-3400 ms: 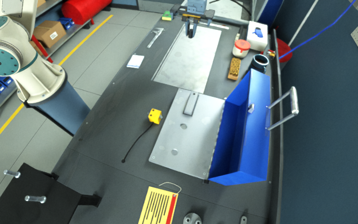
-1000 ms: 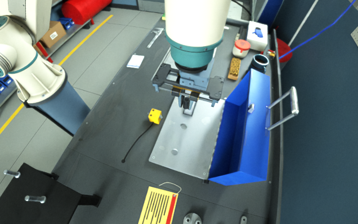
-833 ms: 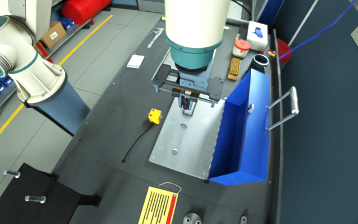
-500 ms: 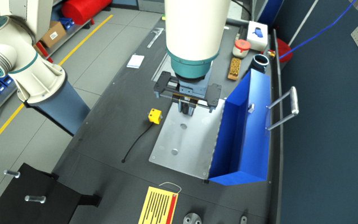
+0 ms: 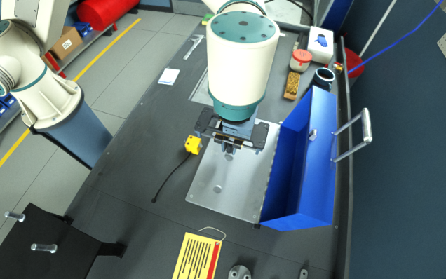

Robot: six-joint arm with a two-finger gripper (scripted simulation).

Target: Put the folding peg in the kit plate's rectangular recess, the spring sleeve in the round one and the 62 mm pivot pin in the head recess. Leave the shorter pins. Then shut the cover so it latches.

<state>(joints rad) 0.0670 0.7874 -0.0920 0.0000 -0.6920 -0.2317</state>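
Note:
My gripper hangs over the far end of the grey kit plate, just above a shallow round recess. A small part, too hidden by the fingers to name, sits between them. A second round recess, empty, is in the plate nearer the front. The blue cover stands open and upright along the plate's right edge, with its metal handle pointing away. Two silver pins lie on a black tray at the lower left. The gripper is closed on the small part.
The robot's base stands left of the dark table. A yellow sensor block with a black cable sits just left of the plate. A yellow and red tag lies at the front edge, and a mug, jar and brush stand behind.

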